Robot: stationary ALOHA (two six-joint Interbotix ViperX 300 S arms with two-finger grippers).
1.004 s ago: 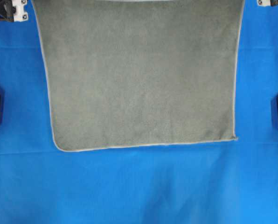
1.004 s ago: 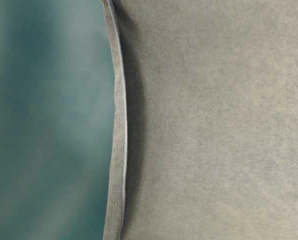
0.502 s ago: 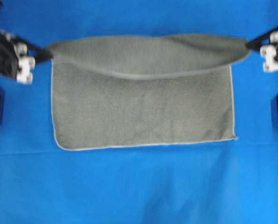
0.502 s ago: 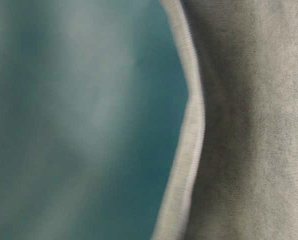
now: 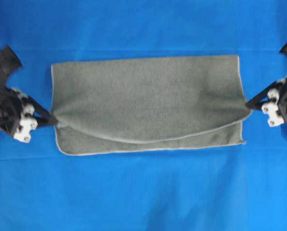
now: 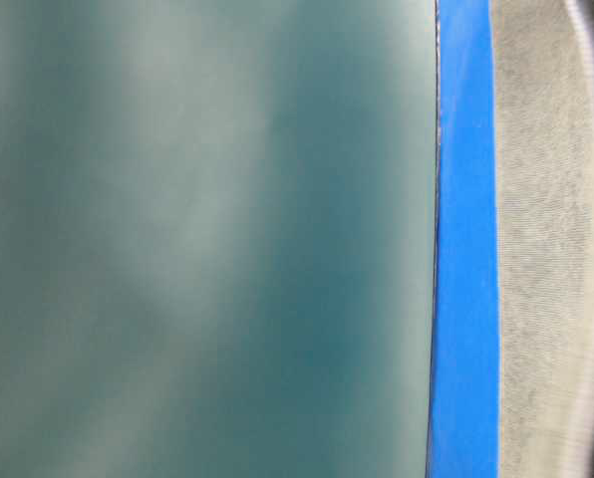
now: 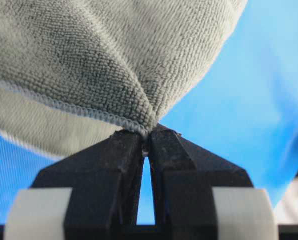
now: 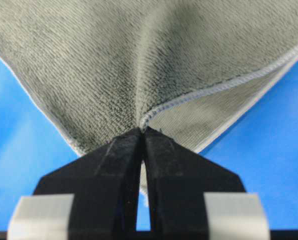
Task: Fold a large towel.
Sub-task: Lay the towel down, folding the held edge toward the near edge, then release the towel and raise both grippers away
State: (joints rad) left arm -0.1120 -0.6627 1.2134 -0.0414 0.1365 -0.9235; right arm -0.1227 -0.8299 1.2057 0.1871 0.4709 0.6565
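Risk we see: with left claw (image 5: 51,119) at nine o'clock and right claw (image 5: 249,105) at three pinching towel (image 5: 148,98) corners, uneven release leaves hems misaligned.

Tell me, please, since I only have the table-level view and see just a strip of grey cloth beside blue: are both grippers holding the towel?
Observer: Yes. The left gripper is shut on a towel corner, hem pinched between its tips.
Operator: And the other one?
Observer: The right gripper is likewise shut on a corner, at the towel's opposite end.
Operator: How far along is the fold?
Observer: Overhead, the carried edge sags in the middle, just short of the near hem.
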